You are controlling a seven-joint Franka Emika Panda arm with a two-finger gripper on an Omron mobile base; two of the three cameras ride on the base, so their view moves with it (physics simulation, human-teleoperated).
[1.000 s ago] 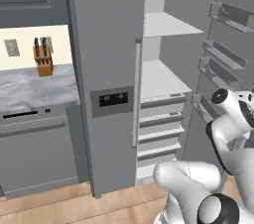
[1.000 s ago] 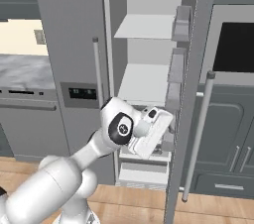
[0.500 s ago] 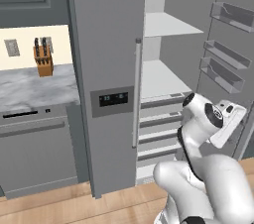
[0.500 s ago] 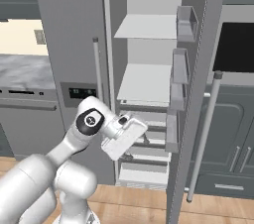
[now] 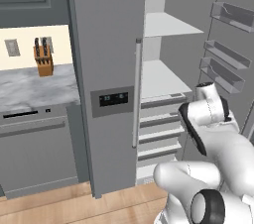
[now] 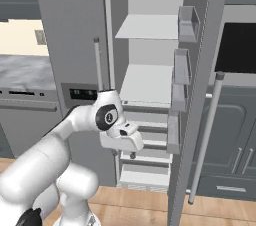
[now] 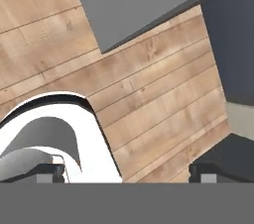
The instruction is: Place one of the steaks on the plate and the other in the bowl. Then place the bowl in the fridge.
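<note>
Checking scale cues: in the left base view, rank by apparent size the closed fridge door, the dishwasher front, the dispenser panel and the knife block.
1. Closed fridge door
2. Dishwasher front
3. Dispenser panel
4. Knife block

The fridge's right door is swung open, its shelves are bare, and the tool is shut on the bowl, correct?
Not quite: the tool is open and holds nothing; the hand view shows its fingertips wide apart over wooden floor. The fridge door is open and the shelves are bare, as the right base view shows.
</note>
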